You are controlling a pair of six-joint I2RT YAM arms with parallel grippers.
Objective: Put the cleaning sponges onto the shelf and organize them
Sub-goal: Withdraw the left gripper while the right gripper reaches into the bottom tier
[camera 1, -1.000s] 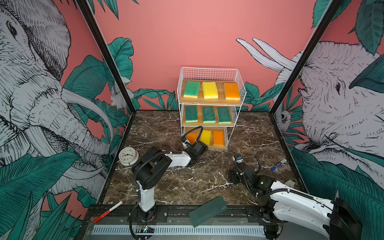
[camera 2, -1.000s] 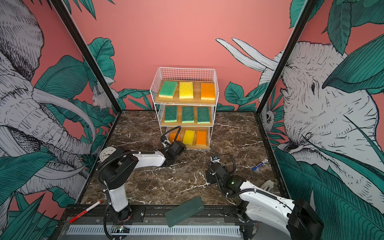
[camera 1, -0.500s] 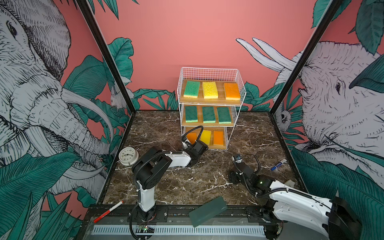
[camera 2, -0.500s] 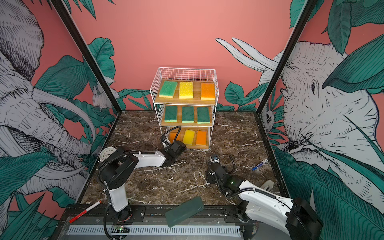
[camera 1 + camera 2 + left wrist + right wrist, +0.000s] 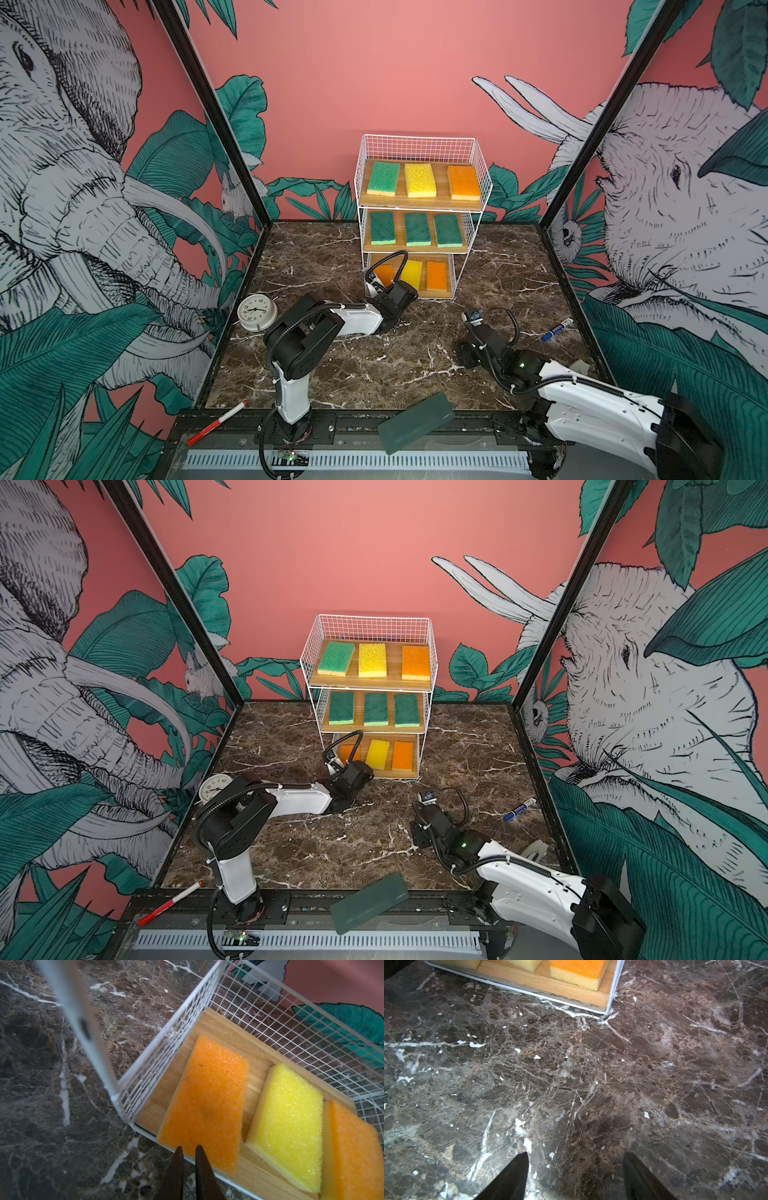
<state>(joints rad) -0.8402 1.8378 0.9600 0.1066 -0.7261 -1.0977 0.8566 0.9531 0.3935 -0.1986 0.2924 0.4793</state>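
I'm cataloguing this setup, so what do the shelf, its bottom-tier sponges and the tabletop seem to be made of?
Shelf: thin white wire grid, probably coated metal; boards pale wood, visible grain. Orange sponge by the wire wall and yellow sponge: open-pored foam, pitted, glinting faces. Tabletop: dark brown marble pattern with white veins, real stone or laminate unclear.

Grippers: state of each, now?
Left gripper: closed, empty, tips at the rectangular orange foam sponge.
Right gripper: open, empty.
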